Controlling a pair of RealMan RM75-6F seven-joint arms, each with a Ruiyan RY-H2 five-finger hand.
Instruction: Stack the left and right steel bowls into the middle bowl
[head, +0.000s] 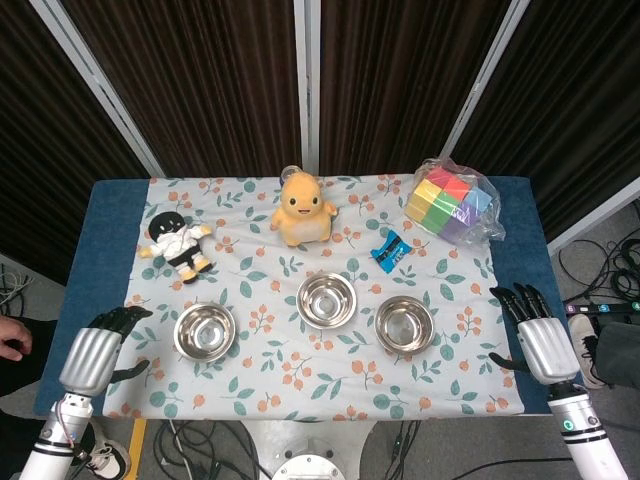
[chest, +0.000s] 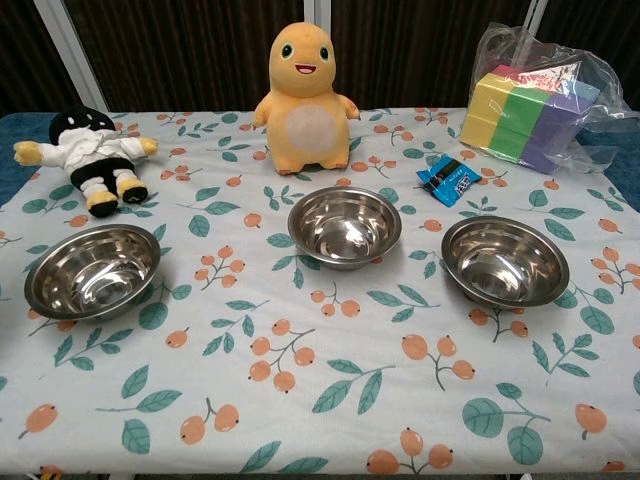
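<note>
Three steel bowls stand in a row on the floral cloth, all empty and apart. The left bowl (head: 204, 331) (chest: 92, 271), the middle bowl (head: 326, 299) (chest: 344, 226) and the right bowl (head: 404, 324) (chest: 504, 261) each sit upright. My left hand (head: 100, 347) hovers at the table's left edge, fingers spread, holding nothing, a short way left of the left bowl. My right hand (head: 535, 335) is at the right edge, fingers apart and empty, right of the right bowl. Neither hand shows in the chest view.
An orange plush toy (head: 302, 209) stands behind the middle bowl. A black-and-white doll (head: 177, 243) lies at the back left. A blue snack packet (head: 391, 250) and a bag of coloured blocks (head: 452, 201) sit at the back right. A person's hand (head: 12, 340) shows at the far left.
</note>
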